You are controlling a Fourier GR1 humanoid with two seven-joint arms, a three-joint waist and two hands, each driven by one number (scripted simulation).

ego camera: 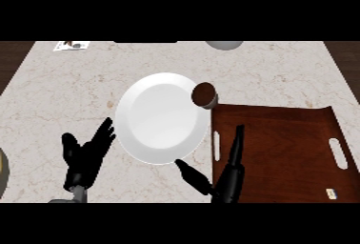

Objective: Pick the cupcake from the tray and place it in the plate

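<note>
A brown-topped cupcake point(205, 95) sits at the right rim of the white plate point(158, 119), close to the far left corner of the brown wooden tray point(281, 147). It overlaps the plate's edge, and I cannot tell whether it rests on the plate or on the counter beside it. My right hand point(228, 171) is open over the tray's left edge, fingers straight and pointing away, thumb spread toward the plate, well short of the cupcake. My left hand point(84, 155) rests open on the counter left of the plate, fingers up.
The marble counter spreads all around. A grey round object point(224, 45) sits at the far edge, and a small printed card point(72, 45) lies at the far left. The tray has slot handles point(339, 153) on its sides. A yellowish rim point(2, 171) shows at the left border.
</note>
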